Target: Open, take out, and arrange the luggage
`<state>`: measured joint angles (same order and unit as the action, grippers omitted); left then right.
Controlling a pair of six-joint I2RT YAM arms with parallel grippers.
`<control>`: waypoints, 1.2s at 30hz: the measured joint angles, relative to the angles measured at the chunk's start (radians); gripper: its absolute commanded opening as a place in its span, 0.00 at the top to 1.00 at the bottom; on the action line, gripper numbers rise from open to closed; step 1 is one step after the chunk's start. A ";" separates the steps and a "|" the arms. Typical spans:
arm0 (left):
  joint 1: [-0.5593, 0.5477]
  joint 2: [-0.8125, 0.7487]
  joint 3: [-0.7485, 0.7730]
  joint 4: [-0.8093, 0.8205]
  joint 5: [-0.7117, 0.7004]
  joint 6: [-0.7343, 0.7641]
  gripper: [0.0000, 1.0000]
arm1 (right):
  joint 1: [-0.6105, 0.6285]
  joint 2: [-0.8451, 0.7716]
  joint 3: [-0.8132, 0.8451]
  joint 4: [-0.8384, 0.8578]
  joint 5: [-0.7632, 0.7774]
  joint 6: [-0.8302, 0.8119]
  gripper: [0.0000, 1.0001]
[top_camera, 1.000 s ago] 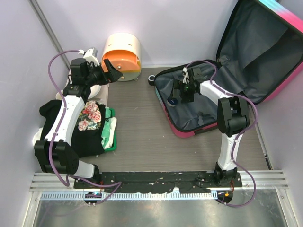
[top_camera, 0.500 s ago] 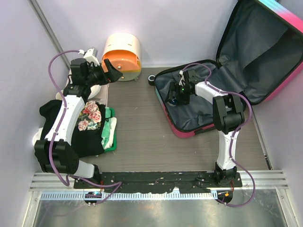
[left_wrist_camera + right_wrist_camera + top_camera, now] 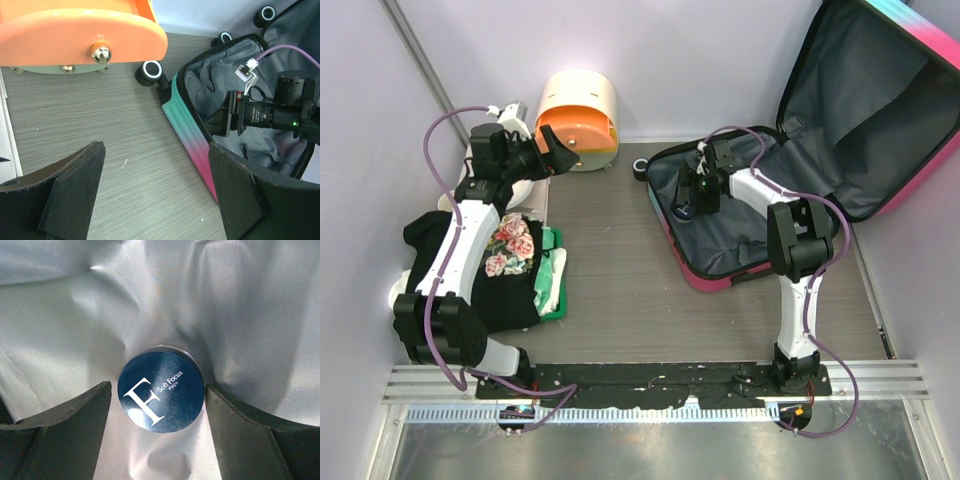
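The luggage (image 3: 880, 110) lies open at the right, its lid leaning back and its grey-lined lower shell (image 3: 720, 250) flat on the table. In that shell sits a round dark blue jar (image 3: 161, 389) with white "F Soft Focus" lettering on its lid. My right gripper (image 3: 157, 390) hangs over it, open, one finger on each side of the jar with a thin gap on the left. The top view shows this gripper (image 3: 688, 205) near the shell's back left corner. My left gripper (image 3: 552, 150) is open and empty above the table, well left of the suitcase.
A round cream-and-orange drawer box (image 3: 578, 120) stands at the back, just beyond the left gripper. A green tray (image 3: 552, 275) at the left holds black and floral clothes (image 3: 490, 260). A black suitcase wheel (image 3: 150, 70) sticks out toward the drawer box.
My right gripper has shifted left and slightly back inside the shell, and its jaws have narrowed a little around the jar. The left arm has not moved.
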<state>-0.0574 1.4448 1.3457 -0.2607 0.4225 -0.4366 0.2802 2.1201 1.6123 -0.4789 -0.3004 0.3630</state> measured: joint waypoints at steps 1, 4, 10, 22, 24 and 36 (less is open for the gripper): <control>0.000 0.001 0.000 0.000 0.000 0.000 0.12 | 0.000 0.002 0.002 0.001 0.006 -0.008 0.24; 0.000 0.005 0.000 0.000 0.001 0.001 0.12 | 0.007 0.002 0.002 -0.001 0.032 -0.038 0.32; 0.000 0.019 0.000 0.000 0.006 0.007 0.12 | 0.014 0.001 0.009 -0.008 0.061 -0.108 0.43; 0.000 0.087 0.060 0.003 0.155 0.026 0.27 | 0.007 -0.129 0.015 -0.056 0.031 -0.373 0.53; 0.000 0.101 0.072 0.003 0.186 0.013 0.31 | 0.003 -0.196 0.013 -0.050 -0.001 -0.420 0.55; -0.094 0.223 0.190 0.010 0.369 -0.163 0.24 | 0.053 -0.439 0.007 0.018 -0.231 -0.613 0.56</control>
<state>-0.1516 1.6676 1.5356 -0.2508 0.7914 -0.5999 0.3328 1.6814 1.6196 -0.4610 -0.5312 -0.2504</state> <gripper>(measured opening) 0.757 0.703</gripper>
